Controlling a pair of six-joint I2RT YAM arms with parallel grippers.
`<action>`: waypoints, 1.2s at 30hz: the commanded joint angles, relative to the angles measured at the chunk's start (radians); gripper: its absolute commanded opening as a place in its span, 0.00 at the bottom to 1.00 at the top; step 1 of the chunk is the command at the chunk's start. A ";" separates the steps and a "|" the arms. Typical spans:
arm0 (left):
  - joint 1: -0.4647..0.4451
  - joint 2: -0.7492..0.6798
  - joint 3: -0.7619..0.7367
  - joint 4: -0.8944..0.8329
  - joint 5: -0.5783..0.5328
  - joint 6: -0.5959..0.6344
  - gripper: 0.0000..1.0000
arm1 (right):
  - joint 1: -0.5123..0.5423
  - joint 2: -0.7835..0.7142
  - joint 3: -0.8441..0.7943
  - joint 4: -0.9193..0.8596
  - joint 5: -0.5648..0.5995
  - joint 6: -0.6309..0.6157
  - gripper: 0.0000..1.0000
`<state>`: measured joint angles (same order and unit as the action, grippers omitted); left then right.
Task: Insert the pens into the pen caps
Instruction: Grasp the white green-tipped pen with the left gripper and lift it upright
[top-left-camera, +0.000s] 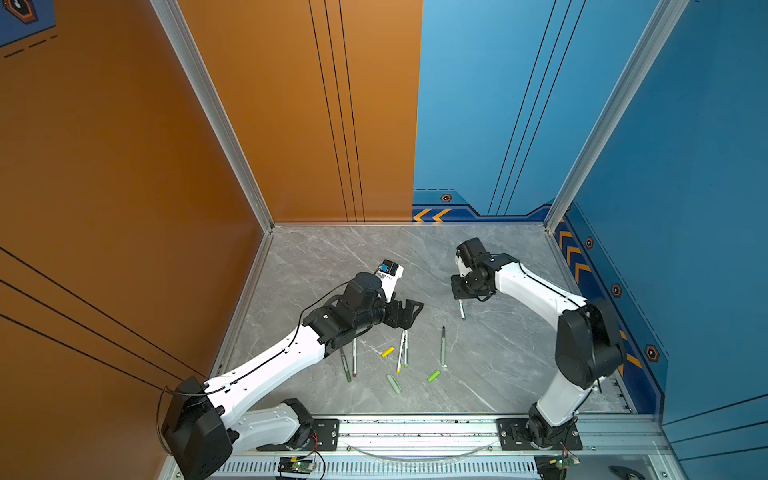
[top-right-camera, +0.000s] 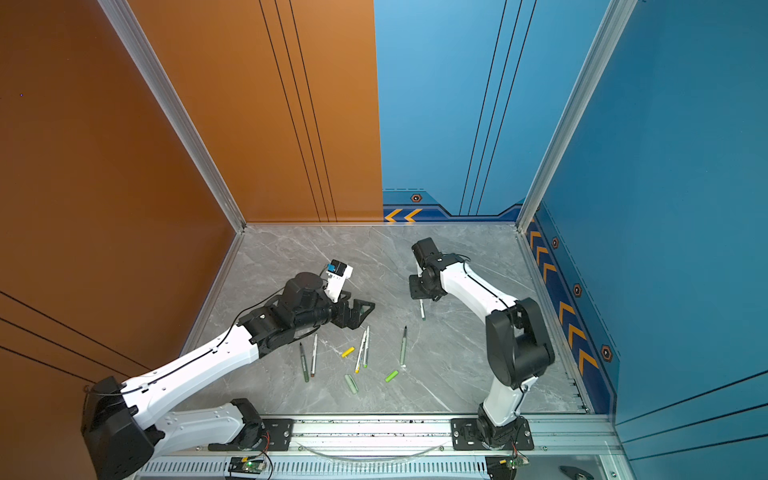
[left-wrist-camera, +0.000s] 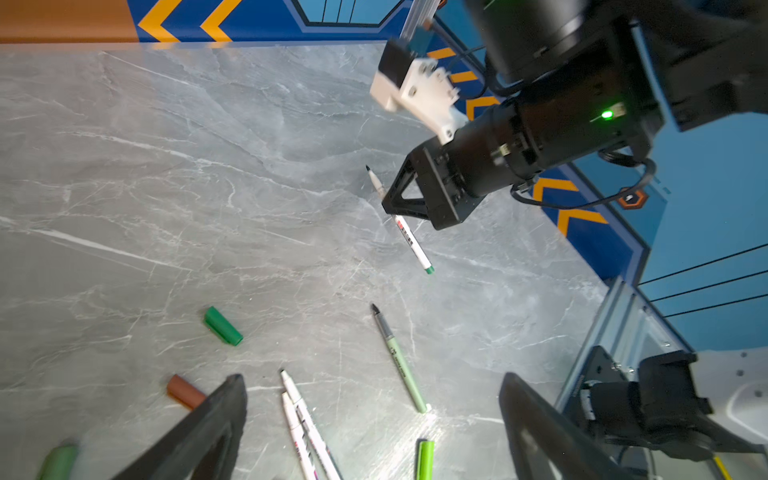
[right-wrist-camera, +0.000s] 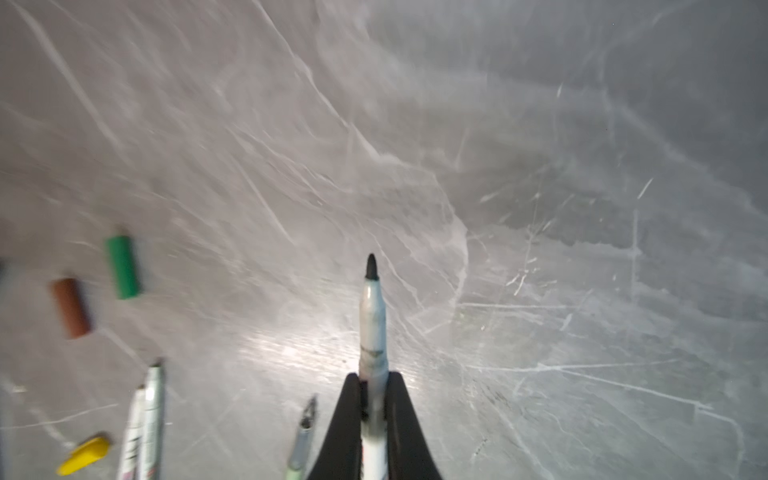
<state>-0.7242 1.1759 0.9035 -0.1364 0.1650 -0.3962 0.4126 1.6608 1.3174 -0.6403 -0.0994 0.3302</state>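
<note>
brown cap (left-wrist-camera: 185, 390): one end hidden behind left gripper (left-wrist-camera: 370, 377) finger (left-wrist-camera: 208, 428)
two white pens (left-wrist-camera: 307, 419): cut off by left wrist view's edge
lime cap (left-wrist-camera: 424, 459): same, only one end shows
green cap (right-wrist-camera: 122, 266): motion-smeared in right wrist view
green-ended pen (right-wrist-camera: 373, 316): barrel hidden between right gripper (right-wrist-camera: 374, 376) fingers (right-wrist-camera: 345, 415)

2 high views, 2 close wrist views, probably same tabletop (top-left-camera: 332, 257)

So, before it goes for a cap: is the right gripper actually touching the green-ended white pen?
Touching. The right wrist view shows the right gripper shut on the green-ended white pen, fingers against its barrel.
</note>
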 joint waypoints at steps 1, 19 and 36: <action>0.019 -0.003 0.022 0.055 0.133 -0.058 0.91 | 0.002 -0.117 -0.020 0.146 -0.141 0.139 0.01; 0.028 0.126 0.084 0.241 0.269 -0.245 0.76 | 0.072 -0.297 -0.088 0.445 -0.425 0.382 0.00; 0.056 0.135 0.115 0.241 0.213 -0.235 0.51 | 0.103 -0.322 -0.100 0.438 -0.472 0.358 0.00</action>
<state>-0.6769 1.3041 0.9890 0.0906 0.3965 -0.6384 0.5060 1.3628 1.2282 -0.2230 -0.5476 0.6964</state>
